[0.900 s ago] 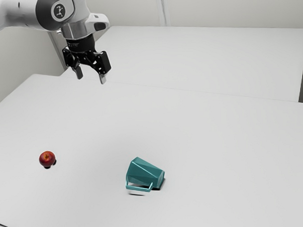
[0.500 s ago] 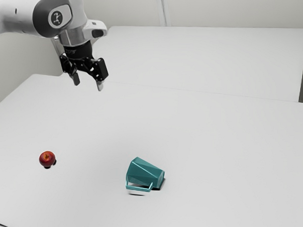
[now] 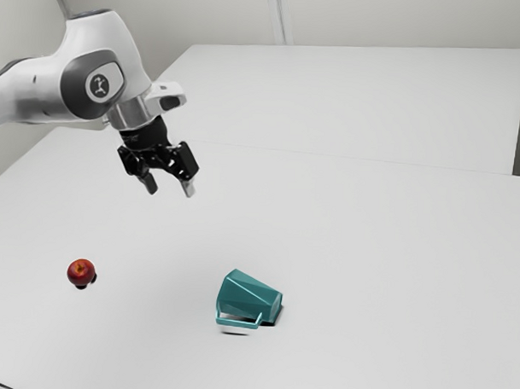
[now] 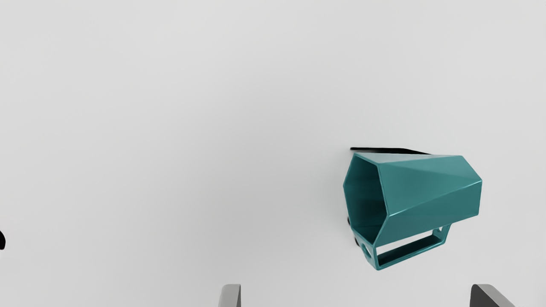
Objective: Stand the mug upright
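Note:
My gripper [image 3: 170,190] hangs well above the table in the exterior view, up and to the exterior view's left of the teal mug [image 3: 253,298]. The mug lies on its side, its base toward the exterior view's right and its handle toward that view's lower edge. In the wrist view the fingertips of my gripper [image 4: 356,294] stand wide apart with nothing between them. There the mug [image 4: 426,187] shows its dark mouth and the handle along one side, apart from the fingers.
A red apple [image 3: 81,272] sits on the white table [image 3: 369,249], to the exterior view's left of the mug. A dark cable-like line crosses the lower left corner of the exterior view.
My gripper has come lower and, lately, a little toward the exterior view's right, closer to the mug. The mug and apple have stayed where they were.

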`<state>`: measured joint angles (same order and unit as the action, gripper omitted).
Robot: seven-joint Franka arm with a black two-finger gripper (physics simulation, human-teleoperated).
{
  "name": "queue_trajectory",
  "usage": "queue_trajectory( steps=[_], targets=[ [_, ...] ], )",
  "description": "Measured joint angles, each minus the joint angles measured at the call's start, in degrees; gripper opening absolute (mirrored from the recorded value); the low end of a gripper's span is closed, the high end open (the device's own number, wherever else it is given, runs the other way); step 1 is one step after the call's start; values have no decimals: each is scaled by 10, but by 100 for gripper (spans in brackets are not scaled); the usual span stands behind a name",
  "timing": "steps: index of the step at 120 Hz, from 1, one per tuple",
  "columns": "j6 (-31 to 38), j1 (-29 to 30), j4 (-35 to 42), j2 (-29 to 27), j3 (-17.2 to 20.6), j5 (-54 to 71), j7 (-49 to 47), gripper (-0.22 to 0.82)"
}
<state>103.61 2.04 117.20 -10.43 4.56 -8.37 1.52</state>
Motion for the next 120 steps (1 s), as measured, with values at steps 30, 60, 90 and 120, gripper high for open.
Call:
queue_trajectory(
  steps=[30, 60, 90, 120],
  targets=[
    [76, 0, 97, -14, -8, -86, 41, 58],
    [144, 0, 167, -17, -26, -200, 102, 58],
    [195, 0, 234, -15, -39, -317, 186, 58],
    [213, 0, 284, -9, -53, -413, 284, 58]
  ],
)
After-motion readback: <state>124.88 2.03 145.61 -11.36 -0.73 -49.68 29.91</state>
